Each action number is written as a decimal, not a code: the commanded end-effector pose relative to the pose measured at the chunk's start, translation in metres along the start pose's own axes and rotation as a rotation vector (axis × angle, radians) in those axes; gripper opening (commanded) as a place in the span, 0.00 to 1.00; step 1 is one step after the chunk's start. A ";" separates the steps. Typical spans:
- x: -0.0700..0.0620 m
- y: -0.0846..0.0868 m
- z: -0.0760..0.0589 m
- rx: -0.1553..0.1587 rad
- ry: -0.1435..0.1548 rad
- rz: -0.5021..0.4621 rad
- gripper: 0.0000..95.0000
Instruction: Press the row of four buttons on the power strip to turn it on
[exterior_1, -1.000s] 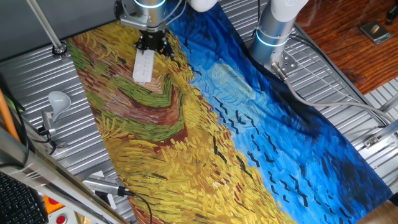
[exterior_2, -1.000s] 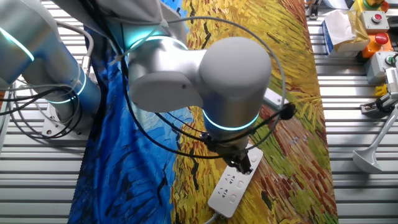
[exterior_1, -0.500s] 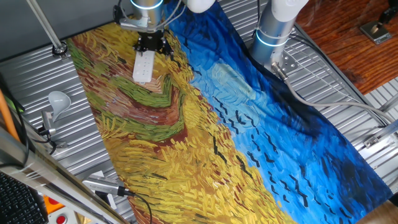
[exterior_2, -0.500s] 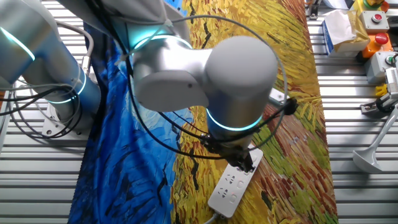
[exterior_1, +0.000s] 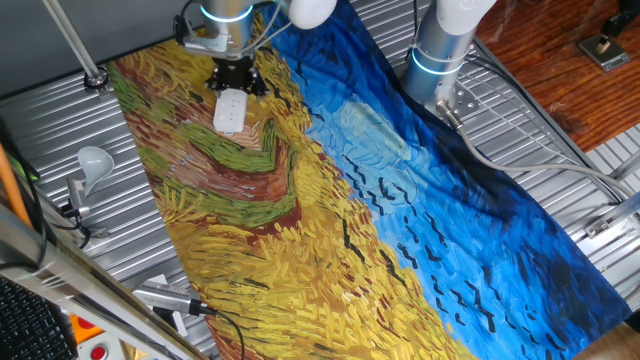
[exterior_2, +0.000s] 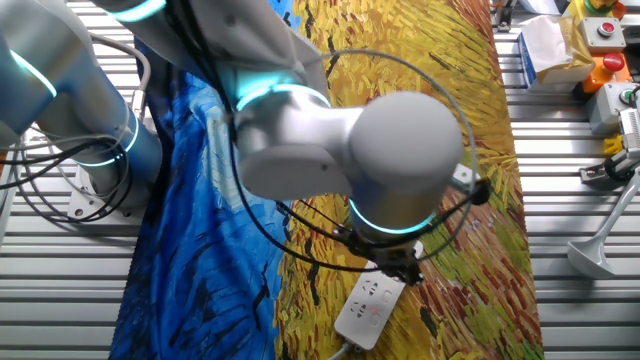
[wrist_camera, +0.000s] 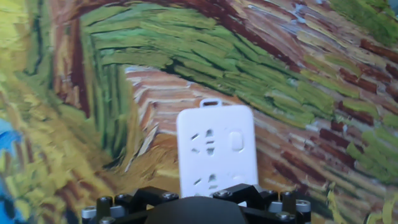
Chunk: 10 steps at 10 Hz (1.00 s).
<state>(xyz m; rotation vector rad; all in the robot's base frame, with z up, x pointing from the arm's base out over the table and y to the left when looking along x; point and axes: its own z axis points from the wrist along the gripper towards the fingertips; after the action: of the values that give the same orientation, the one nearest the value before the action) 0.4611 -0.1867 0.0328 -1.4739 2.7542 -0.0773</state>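
I see the white power strip (exterior_1: 230, 111) lying flat on the painted cloth, upper left; one pale button (wrist_camera: 237, 140) shows.

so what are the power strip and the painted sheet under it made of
The power strip looks like smooth white matte plastic: even colour, rounded corners, moulded socket holes. The sheet looks like printed cloth, with brushstroke artwork and soft folds along its blue side, though the exact fabric is unclear.

A painted cloth (exterior_1: 300, 200) in yellow, green and blue is covering the table. A white ladle is lying on the ribbed metal surface (exterior_1: 60, 120) beside it. A red emergency button (exterior_2: 605, 28) is standing far off.
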 end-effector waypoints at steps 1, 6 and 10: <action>-0.003 0.002 0.000 -0.003 -0.002 -0.004 1.00; -0.004 0.008 0.007 -0.001 -0.001 -0.002 1.00; 0.000 0.012 0.013 0.005 -0.005 -0.002 1.00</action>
<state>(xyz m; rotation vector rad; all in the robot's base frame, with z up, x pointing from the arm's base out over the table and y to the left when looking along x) 0.4507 -0.1807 0.0187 -1.4723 2.7479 -0.0838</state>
